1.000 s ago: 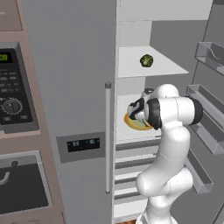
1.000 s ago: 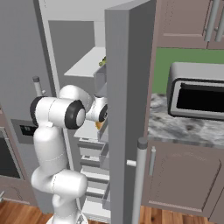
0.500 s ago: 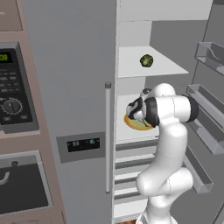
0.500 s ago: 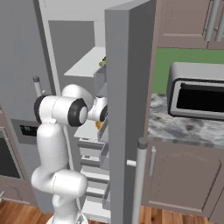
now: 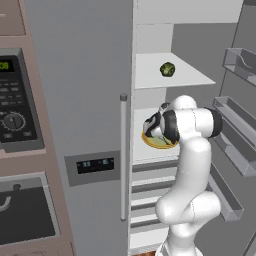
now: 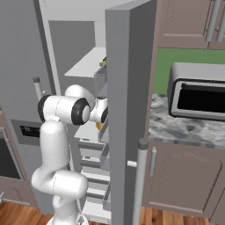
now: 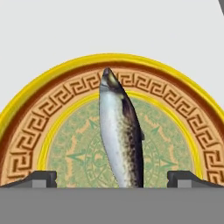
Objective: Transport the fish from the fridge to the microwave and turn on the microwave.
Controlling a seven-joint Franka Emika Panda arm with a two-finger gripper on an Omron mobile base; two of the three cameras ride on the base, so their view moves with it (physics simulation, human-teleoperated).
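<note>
Light is even and fairly bright in all three views, with no visible lamp. Shadows are soft: inside the fridge (image 5: 150,75) the back wall goes darker grey above the white shelves, and the arm's underside shades gently. No glare or hot spots appear; the microwave (image 5: 17,100) glass stays flat and dark. Edges are clean, without blur or bending. In the hand view, the fish (image 7: 120,140) and plate (image 7: 39,131) look slightly soft and pixelated.

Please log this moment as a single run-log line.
stage: reach into fridge | gripper: open, straddling fish | fish: on plate | held: nothing
</note>
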